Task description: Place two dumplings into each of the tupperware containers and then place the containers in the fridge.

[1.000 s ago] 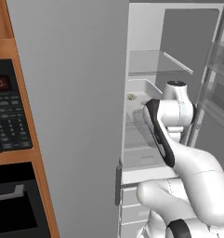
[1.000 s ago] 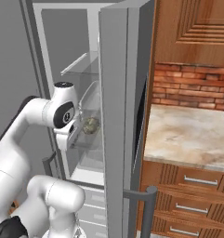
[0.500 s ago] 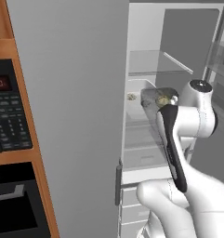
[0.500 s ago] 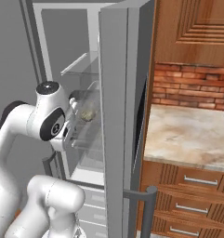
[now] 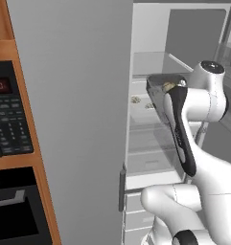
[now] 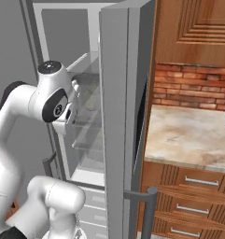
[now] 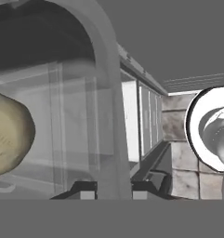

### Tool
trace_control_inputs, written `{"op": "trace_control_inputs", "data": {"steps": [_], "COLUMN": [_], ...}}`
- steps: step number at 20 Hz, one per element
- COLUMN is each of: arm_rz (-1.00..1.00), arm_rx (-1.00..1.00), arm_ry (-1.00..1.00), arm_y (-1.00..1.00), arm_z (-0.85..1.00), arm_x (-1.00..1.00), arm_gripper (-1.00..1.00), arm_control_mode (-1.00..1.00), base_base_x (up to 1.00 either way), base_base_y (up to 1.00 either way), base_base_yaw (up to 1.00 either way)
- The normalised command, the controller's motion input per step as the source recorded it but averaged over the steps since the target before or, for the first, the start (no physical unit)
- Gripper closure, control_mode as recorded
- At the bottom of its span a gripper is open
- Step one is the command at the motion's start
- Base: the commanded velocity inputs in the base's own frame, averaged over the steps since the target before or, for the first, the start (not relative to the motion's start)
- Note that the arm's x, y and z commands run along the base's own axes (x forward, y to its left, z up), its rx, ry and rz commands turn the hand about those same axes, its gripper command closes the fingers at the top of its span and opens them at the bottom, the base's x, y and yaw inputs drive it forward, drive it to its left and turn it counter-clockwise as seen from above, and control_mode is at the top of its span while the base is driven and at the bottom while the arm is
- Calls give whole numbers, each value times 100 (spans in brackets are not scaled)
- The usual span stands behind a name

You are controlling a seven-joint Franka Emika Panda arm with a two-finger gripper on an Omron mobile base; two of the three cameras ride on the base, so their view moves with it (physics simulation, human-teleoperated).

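The fridge (image 5: 78,95) stands open, its white inside showing. My gripper (image 7: 114,188) is shut on the rim of the dark grey tupperware container (image 5: 156,84), holding it up inside the fridge above a middle shelf. A beige dumpling (image 5: 168,86) lies in that container; in the hand view the dumpling (image 7: 6,132) sits close at the left, behind the container's curved grey rim (image 7: 104,93). Lower and further in, the white tupperware container (image 5: 142,111) rests on a shelf with two small dumplings (image 5: 135,99) in it.
The open fridge door (image 6: 118,116) stands just right of my arm. Glass shelves (image 5: 155,62) cross the fridge above the held container, and white drawers (image 5: 136,210) sit below. A black-panelled oven (image 5: 6,119) in wood is at the left, a stone counter (image 6: 188,135) at the right.
My arm has lifted the dark grey container upward and back toward the front of the fridge. The white container on its shelf has stayed put.
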Motion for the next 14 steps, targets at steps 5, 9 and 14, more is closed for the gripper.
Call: {"op": "trace_control_inputs", "data": {"steps": [5,9,14], "arm_rz": [0,0,0], "arm_rx": [11,1,0], "arm_ry": [-10,-13,-9], "arm_y": [-4,-9,-14], "arm_z": [46,35,25], "arm_x": [54,-19,-75], "arm_gripper": [100,100,100], "arm_control_mode": [-100,-100,-100], "base_base_x": [0,0,0], "base_base_y": [0,0,0], "base_base_yaw": [0,0,0]}}
